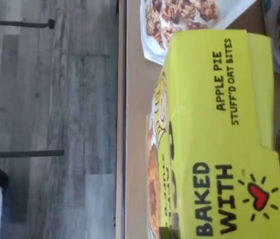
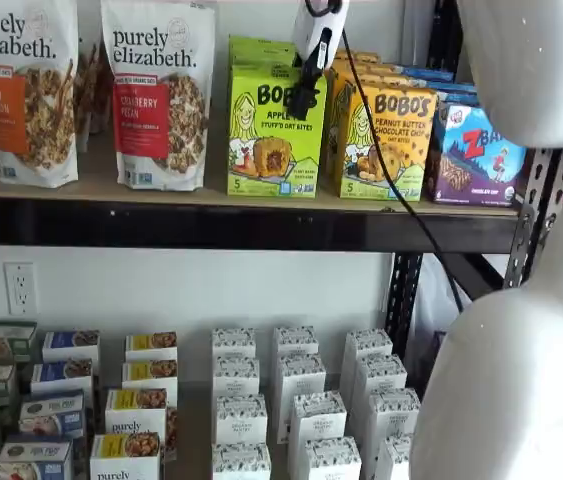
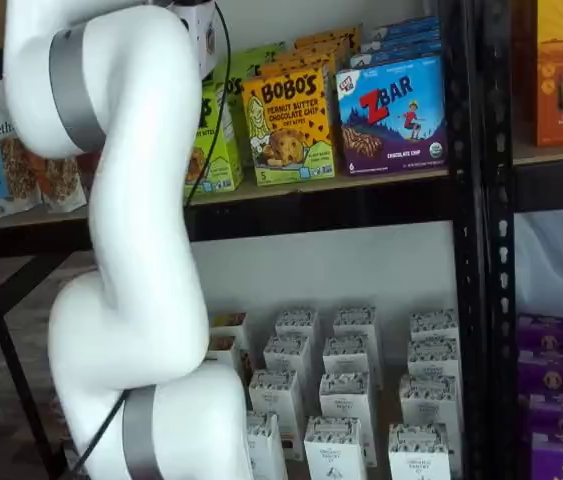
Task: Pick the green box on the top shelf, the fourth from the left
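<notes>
The green box (image 2: 274,135) is a lime-green Bobo's Apple Pie carton standing upright at the front of the top shelf (image 2: 211,225), with more green cartons behind it. In the wrist view its top face (image 1: 219,139) fills much of the picture, close below the camera. In a shelf view my gripper (image 2: 301,108) hangs in front of the carton's upper right part. Its black fingers read as one dark shape with no plain gap. In a shelf view my white arm covers part of the carton (image 3: 218,140), and only the gripper's white body shows.
Purely Elizabeth granola bags (image 2: 161,90) stand left of the green box. A yellow-orange Bobo's carton (image 2: 386,140) and a blue ZBar box (image 2: 476,150) stand to its right. Small white boxes (image 2: 296,400) fill the lower shelf. My white arm (image 2: 531,300) blocks the right side.
</notes>
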Controlling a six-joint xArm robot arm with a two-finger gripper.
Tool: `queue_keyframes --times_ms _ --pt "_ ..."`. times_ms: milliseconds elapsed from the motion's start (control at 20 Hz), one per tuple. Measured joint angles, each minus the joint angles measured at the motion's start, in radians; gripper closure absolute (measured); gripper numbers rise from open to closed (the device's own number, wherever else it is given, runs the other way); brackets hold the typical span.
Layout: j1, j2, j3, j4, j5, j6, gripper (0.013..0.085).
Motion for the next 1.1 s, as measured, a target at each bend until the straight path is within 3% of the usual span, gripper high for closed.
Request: queue_keyframes --times_ms 850,950,1100 --pt "-0.012 -0.034 0.011 0.01 0.027 -0.006 0.065" --pt "-0.012 -0.034 0.01 0.012 0.029 -0.006 0.073" --pt "-0.013 -0.029 0.0 0.013 0.041 -0.005 0.073"
